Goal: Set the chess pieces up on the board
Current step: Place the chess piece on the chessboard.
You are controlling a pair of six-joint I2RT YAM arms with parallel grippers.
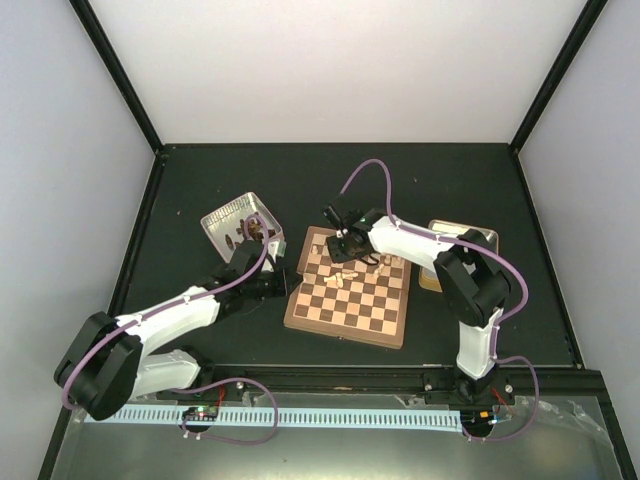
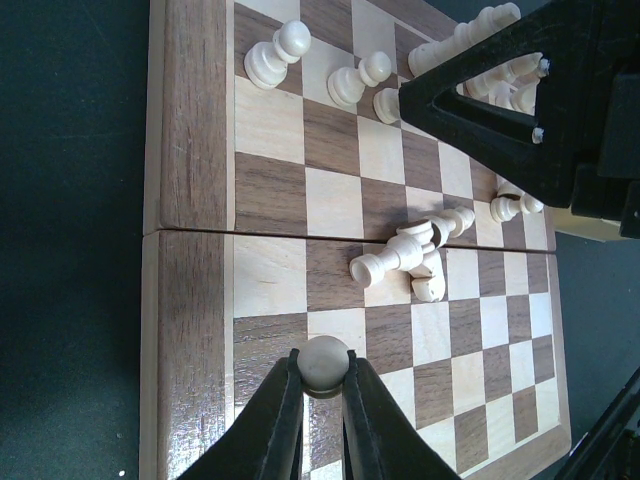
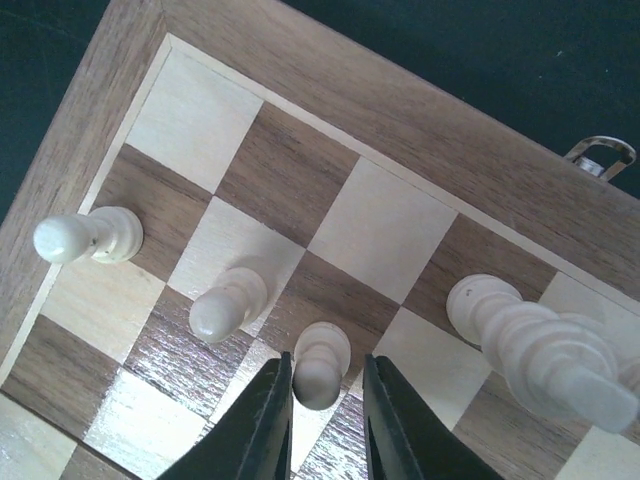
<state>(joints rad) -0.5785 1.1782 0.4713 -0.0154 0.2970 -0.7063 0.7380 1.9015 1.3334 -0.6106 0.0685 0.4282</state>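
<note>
"Where were the chess pieces (image 1: 352,268) when you looked?"

"The light ones were on the board (image 1: 372,312), gathered toward its far side. Some stood. A toppled cluster (image 2: 405,258) of about 3 lay near the middle, touching one another."

"And the left arm?"

"The left gripper (image 2: 324,366) was at the board's left side, just inside the rim. Its jaws were pressed tight against the round head of 1 pawn (image 2: 325,355)."

"The other one?"

"The right gripper (image 3: 325,365) hung over the far left corner of the board, with a finger on either side of a second pawn (image 3: 320,372). I saw a sliver of gap on 1 side, so I couldn't tell whether it was pinching the pawn or only straddling it."

"Anything next to that pawn?"

"An upright neighbour pawn (image 3: 228,302) stood just beside it, and 1 more stood further toward the rim. A taller piece (image 3: 540,350) stood on the opposite side."

"What else was on the table?"

"An open metal tin (image 1: 238,222) sat left of the board, near the left gripper."
</note>
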